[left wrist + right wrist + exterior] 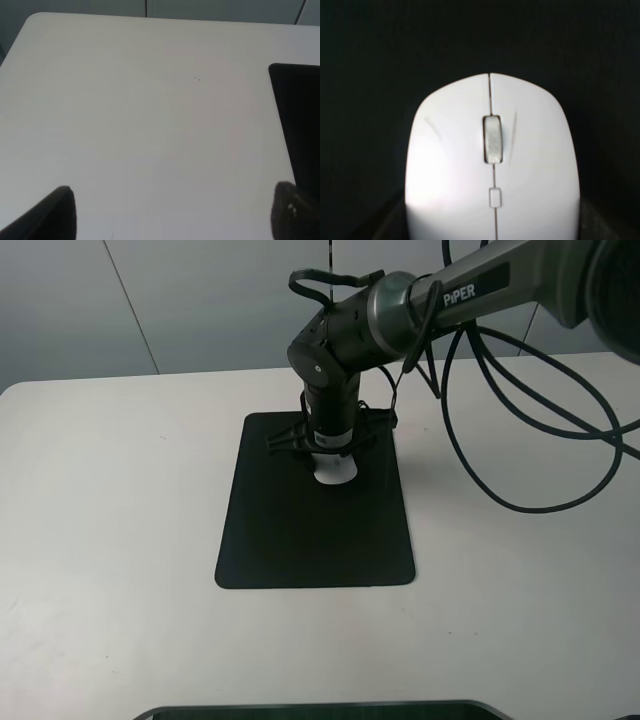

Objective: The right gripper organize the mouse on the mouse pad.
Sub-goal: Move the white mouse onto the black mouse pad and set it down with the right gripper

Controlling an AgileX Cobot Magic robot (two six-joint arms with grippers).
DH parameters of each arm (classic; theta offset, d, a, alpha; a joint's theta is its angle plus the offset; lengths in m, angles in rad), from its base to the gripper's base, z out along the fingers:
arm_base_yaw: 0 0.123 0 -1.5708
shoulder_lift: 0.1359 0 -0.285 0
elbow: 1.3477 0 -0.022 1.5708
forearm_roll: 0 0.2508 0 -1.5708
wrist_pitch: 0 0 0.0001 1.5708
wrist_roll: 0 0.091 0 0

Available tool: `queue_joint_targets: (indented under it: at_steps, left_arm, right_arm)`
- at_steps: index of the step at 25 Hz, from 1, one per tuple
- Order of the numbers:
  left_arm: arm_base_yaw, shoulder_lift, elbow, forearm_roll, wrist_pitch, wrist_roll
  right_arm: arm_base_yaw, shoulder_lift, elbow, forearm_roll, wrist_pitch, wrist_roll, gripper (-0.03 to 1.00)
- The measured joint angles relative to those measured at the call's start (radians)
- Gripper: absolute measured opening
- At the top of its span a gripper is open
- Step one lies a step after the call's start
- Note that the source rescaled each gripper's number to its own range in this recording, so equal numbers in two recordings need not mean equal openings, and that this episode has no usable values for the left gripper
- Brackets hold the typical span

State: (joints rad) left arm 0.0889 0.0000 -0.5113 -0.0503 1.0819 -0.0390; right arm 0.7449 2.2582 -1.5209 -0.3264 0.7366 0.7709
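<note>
The white mouse lies on the far half of the black mouse pad, mostly hidden under my right gripper, which points straight down at it. In the right wrist view the mouse fills the picture with its grey scroll wheel in the middle and the black pad all around it. The dark fingers sit against both of the mouse's sides. My left gripper is open over bare table, with a pad corner beside it.
The white table stretches around the pad on all sides. Black cables loop from the right arm over the table right of the pad. A dark object shows at the table's front edge.
</note>
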Motion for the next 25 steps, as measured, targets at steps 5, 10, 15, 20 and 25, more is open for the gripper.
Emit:
queue_joint_targets:
  at_steps: [5, 10, 15, 20, 25]
  left_arm:
    - [0.000, 0.000, 0.000, 0.000, 0.000, 0.000]
    - [0.000, 0.000, 0.000, 0.000, 0.000, 0.000]
    - [0.000, 0.000, 0.000, 0.000, 0.000, 0.000]
    - [0.000, 0.000, 0.000, 0.000, 0.000, 0.000]
    - [0.000, 0.000, 0.000, 0.000, 0.000, 0.000]
  right_arm:
    - [0.000, 0.000, 0.000, 0.000, 0.000, 0.002, 0.00]
    - [0.000, 0.000, 0.000, 0.000, -0.003, 0.002, 0.00]
    - [0.000, 0.000, 0.000, 0.004, -0.026, 0.010, 0.00]
    - [0.000, 0.009, 0.000, 0.021, -0.032, 0.010, 0.00]
    - [0.002, 0.018, -0.002, 0.044, -0.030, 0.010, 0.00]
